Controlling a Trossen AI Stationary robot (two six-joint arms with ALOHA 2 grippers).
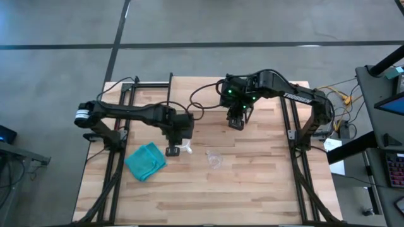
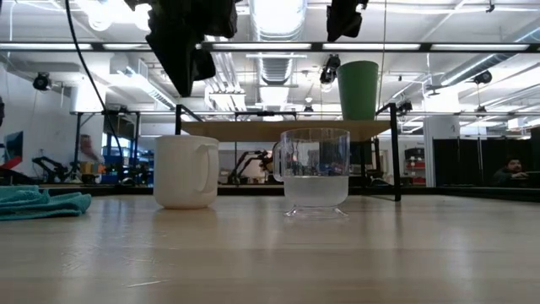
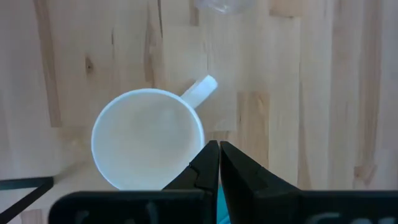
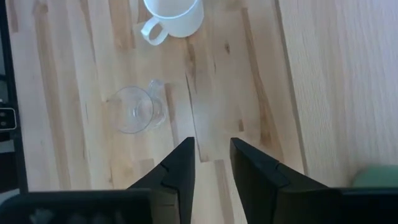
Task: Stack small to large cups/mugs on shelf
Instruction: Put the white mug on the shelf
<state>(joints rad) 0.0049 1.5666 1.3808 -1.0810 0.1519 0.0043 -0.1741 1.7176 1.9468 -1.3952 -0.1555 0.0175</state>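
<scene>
The white mug [image 3: 148, 138] stands on the tabletop with its handle [image 3: 200, 91] pointing toward the clear glass cup [image 2: 315, 173]. My left gripper [image 3: 219, 149] is shut and hovers over the mug's rim; in the low view it [image 2: 187, 83] is well above the mug [image 2: 186, 171]. The green cup [image 2: 359, 89] stands upright on the shelf [image 2: 287, 129]. My right gripper [image 4: 211, 152] is open, raised near the shelf's front edge, beside the green cup [image 4: 374, 177]. The glass cup [image 4: 134, 110] and the mug [image 4: 173, 17] are on the table beyond it.
A teal cloth [image 1: 146, 161] lies crumpled on the table left of the mug [image 1: 184, 149]. Black metal frame rails run along both table sides. The glass cup [image 1: 214, 159] stands in open tabletop, with bare wood toward the near edge. People show in the room beyond.
</scene>
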